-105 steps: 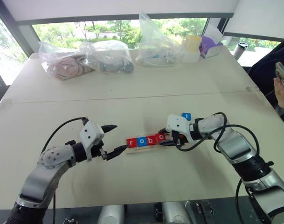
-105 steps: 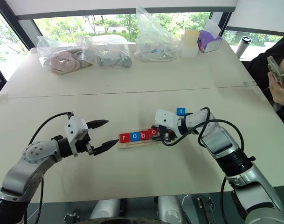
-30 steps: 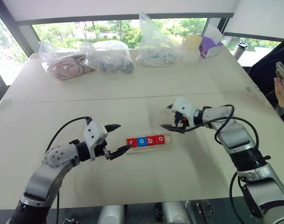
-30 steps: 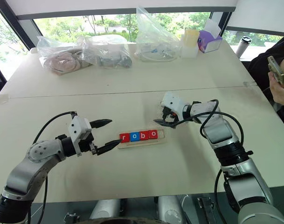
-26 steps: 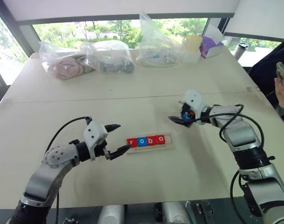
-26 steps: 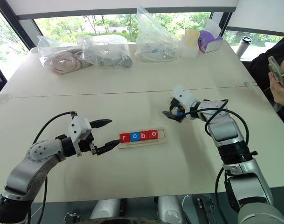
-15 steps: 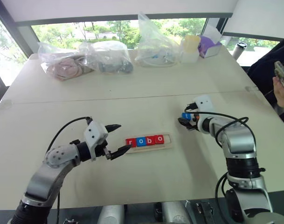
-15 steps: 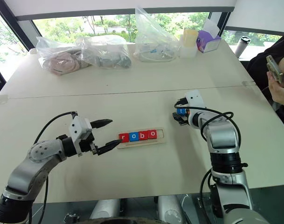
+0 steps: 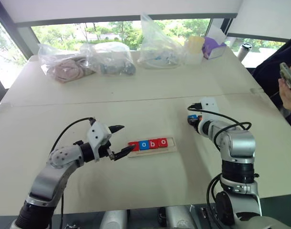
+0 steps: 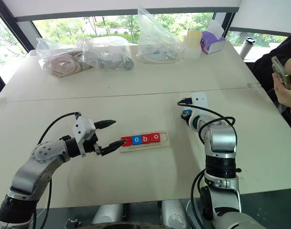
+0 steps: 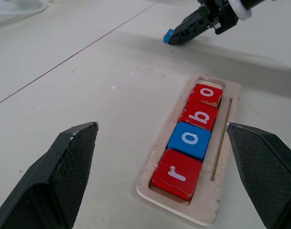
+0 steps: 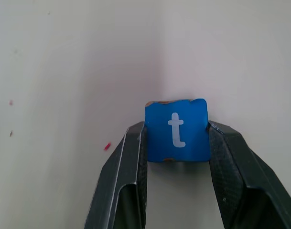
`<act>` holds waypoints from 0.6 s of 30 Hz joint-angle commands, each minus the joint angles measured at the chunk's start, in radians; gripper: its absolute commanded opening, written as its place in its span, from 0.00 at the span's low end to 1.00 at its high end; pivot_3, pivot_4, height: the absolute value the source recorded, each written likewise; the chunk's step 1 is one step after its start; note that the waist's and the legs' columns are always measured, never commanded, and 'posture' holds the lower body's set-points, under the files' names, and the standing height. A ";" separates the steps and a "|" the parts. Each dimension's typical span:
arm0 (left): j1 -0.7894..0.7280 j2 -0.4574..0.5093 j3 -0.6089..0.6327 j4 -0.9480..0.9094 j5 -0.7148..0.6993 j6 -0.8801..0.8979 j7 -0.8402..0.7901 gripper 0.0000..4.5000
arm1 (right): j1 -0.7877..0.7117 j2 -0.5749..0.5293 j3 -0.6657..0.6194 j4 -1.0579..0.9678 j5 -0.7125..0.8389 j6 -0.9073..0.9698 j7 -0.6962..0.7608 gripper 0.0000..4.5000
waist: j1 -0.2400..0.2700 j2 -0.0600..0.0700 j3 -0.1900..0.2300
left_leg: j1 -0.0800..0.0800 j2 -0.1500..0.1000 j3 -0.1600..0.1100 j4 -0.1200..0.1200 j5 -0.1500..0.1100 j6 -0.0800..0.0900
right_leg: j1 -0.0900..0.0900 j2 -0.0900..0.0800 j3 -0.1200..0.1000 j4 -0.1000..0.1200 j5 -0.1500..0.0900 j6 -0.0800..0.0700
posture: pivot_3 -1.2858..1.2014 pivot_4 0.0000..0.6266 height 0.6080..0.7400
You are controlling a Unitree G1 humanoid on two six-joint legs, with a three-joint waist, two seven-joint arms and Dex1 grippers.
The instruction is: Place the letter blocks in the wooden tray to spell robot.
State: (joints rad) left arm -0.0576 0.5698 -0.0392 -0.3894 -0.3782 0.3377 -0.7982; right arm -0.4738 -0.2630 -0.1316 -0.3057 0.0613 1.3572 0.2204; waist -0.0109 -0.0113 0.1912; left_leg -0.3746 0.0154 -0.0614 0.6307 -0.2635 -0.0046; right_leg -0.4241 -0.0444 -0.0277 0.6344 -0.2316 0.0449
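The wooden tray [image 9: 173, 147] lies at the table's middle with letter blocks in a row: red r [image 11: 177, 174], blue o [image 11: 190, 140], red b [image 11: 199, 114], red o [image 11: 206, 94]. A bare bit of tray shows to the right of the last o. The blue t block [image 12: 176, 130] rests on the table to the right of and beyond the tray. My right gripper [image 12: 176, 127] is shut on it, one finger on each side. My left gripper [image 9: 127, 138] stands open just left of the tray's r end, with nothing between its fingers.
Several clear plastic bags [image 9: 157, 45], a pale cup [image 9: 197, 47], a purple box [image 9: 213, 47] and a tumbler [image 9: 244, 49] line the table's far edge. A person's hand with a phone [image 9: 287, 76] is at the right edge.
My right gripper swung right, away from the tray, rolled, came down over the blue t block and shut on it. The left arm kept still.
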 commanded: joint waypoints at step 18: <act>-0.019 -0.011 -0.018 0.016 0.010 -0.042 -0.010 1.00 | 0.199 -0.288 0.067 -0.448 0.319 0.172 0.179 1.00 | 0.002 0.000 0.000 | -0.001 -0.001 0.000 0.001 0.000 0.000 | 0.000 -0.001 0.000 -0.001 -0.003 -0.002 | 0.52 0.24 1.00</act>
State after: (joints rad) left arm -0.0666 0.5592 -0.0631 -0.3626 -0.3700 0.3155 -0.8054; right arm -0.2662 -0.4110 -0.1182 -0.6973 0.3106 1.5956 0.2644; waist -0.0093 -0.0110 0.1910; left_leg -0.3754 0.0143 -0.0616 0.6319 -0.2635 -0.0046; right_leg -0.4234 -0.0457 -0.0280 0.6328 -0.2346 0.0425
